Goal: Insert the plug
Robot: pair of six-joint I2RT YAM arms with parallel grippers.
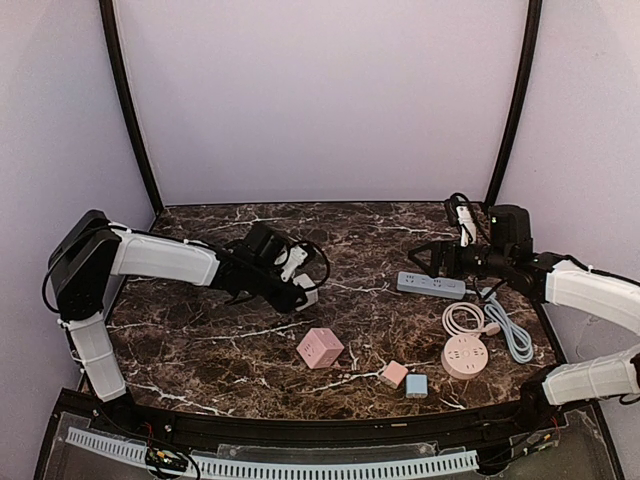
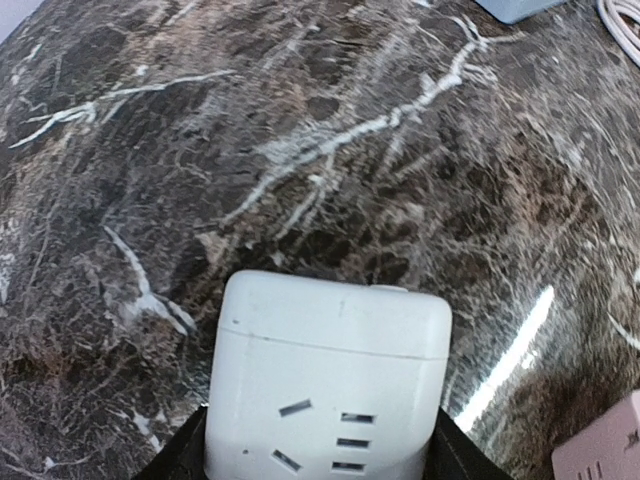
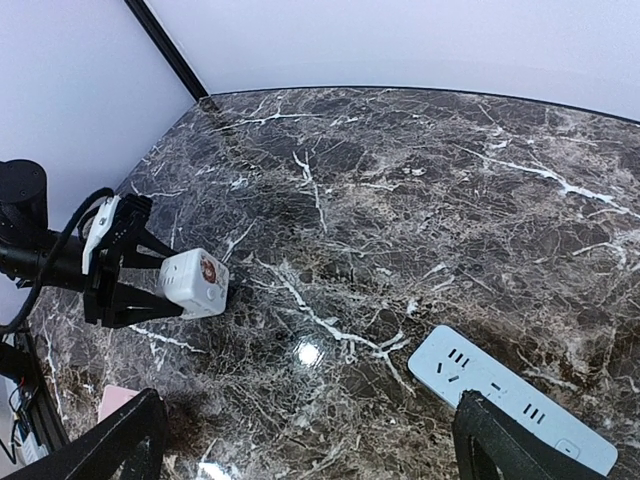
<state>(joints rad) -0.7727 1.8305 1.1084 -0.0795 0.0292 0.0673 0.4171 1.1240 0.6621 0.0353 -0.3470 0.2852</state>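
My left gripper (image 1: 300, 290) is shut on a white cube plug adapter (image 1: 306, 293) and holds it low over the marble table, left of centre. In the left wrist view the cube (image 2: 330, 350) fills the space between the black fingers (image 2: 175, 460), socket slots facing the camera. The right wrist view shows the cube (image 3: 195, 282) in the left gripper (image 3: 130, 275). A grey-white power strip (image 1: 432, 285) lies at the right, also in the right wrist view (image 3: 510, 395). My right gripper (image 1: 425, 258) is open and empty high above the table; its fingers (image 3: 110, 440) stand wide apart.
A pink cube socket (image 1: 320, 348) sits near the front centre. A small pink cube (image 1: 394, 374) and a small blue cube (image 1: 416, 385) lie beside it. A round pink socket (image 1: 465, 355) with a white cable and a blue-grey cable (image 1: 512, 330) lie at the right.
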